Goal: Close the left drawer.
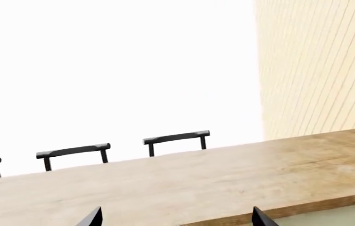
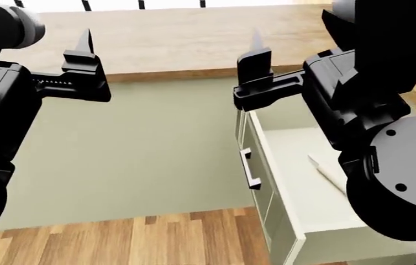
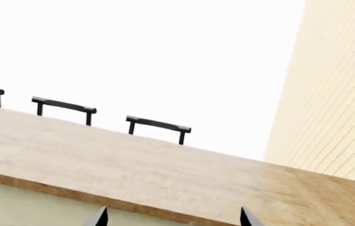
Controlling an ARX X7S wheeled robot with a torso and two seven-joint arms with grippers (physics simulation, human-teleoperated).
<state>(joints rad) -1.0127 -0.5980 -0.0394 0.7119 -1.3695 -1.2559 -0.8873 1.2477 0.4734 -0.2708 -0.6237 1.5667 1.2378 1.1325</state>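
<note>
Clearly the left drawer [image 2: 296,182] stands pulled out; both arms' fingers [image 2: 255,61] hang spread, holding nothing

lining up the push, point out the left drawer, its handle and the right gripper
left drawer [image 2: 296,165]: head view, on its bare inner floor.
drawer handle [image 2: 249,168]: head view, on the light bar on the front panel.
right gripper [image 2: 255,69]: head view, between its two open fingertips.
</note>
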